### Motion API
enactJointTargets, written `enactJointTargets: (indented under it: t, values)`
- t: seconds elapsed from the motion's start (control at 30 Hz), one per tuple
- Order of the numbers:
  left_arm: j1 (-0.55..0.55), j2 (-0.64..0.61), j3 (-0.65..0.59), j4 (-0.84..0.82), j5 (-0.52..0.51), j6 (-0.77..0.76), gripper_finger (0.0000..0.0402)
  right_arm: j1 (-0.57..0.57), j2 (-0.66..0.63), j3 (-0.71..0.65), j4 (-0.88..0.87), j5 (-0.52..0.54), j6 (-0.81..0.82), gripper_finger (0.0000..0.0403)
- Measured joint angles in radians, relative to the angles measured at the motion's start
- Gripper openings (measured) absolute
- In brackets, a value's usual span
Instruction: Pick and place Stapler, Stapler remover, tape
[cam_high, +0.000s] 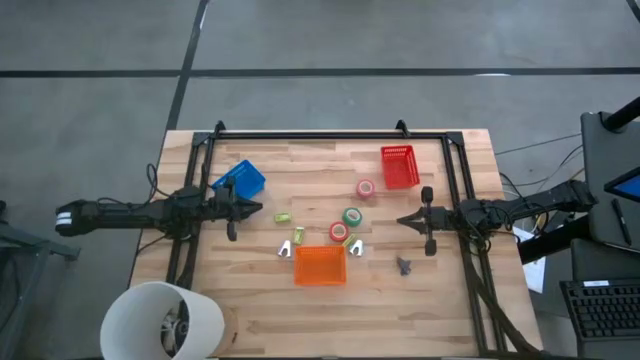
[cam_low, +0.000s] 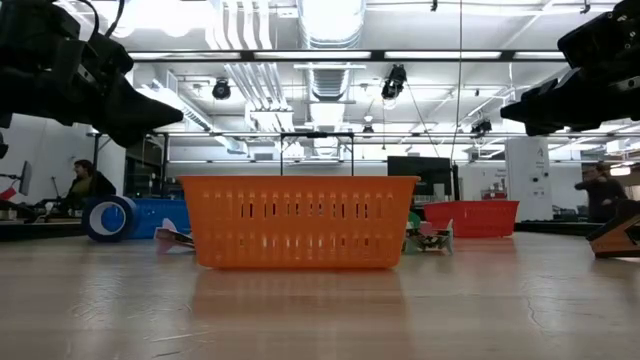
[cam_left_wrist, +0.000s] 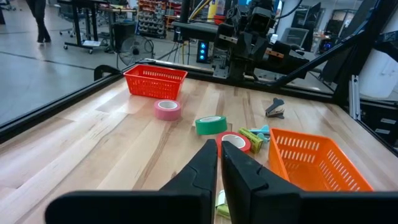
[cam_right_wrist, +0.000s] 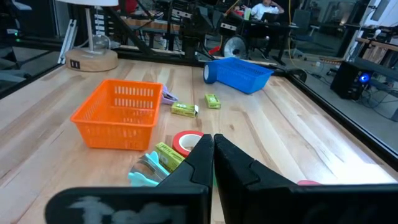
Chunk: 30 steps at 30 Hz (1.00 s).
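Observation:
Three tape rolls lie flat at mid-table: pink (cam_high: 366, 188), green (cam_high: 352, 216) and red (cam_high: 339, 232). Small green boxes (cam_high: 298, 236) lie scattered around them, one (cam_high: 355, 245) beside the red roll. The dark grey staple remover (cam_high: 404, 266) sits near the right. My left gripper (cam_high: 255, 210) hovers shut above the table, left of the rolls, pointing at them (cam_left_wrist: 219, 146). My right gripper (cam_high: 405, 220) hovers shut to their right, with the green roll just beyond its tips (cam_right_wrist: 210, 140). Neither touches anything.
An orange basket (cam_high: 320, 266) stands near the table's near edge, a red basket (cam_high: 399, 166) at far right and a blue basket (cam_high: 240, 180) at far left. A white lamp shade (cam_high: 160, 320) overlaps the near left corner. A black frame (cam_high: 330, 135) borders the table.

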Motion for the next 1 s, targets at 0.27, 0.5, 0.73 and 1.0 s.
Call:
enactJointTargets:
  t: [0.27,0.5,0.73,1.0]
  values:
    - [-0.001,0.0,0.0,0.0,0.0,0.0,0.0023,0.0,0.0,0.0,0.0,0.0,0.002,0.0008]
    - [-0.001,0.0,0.0,0.0,0.0,0.0,0.0024,0.0,0.0,0.0,0.0,0.0,0.0,0.0008]
    - [-0.001,0.0,0.0,0.0,0.0,0.0,0.0026,0.0,0.0,0.0,0.0,0.0,0.003,0.0008]
    - [-0.001,0.0,0.0,0.0,0.0,0.0,0.0024,0.0,0.001,0.0,0.114,-0.005,0.027,0.0008]
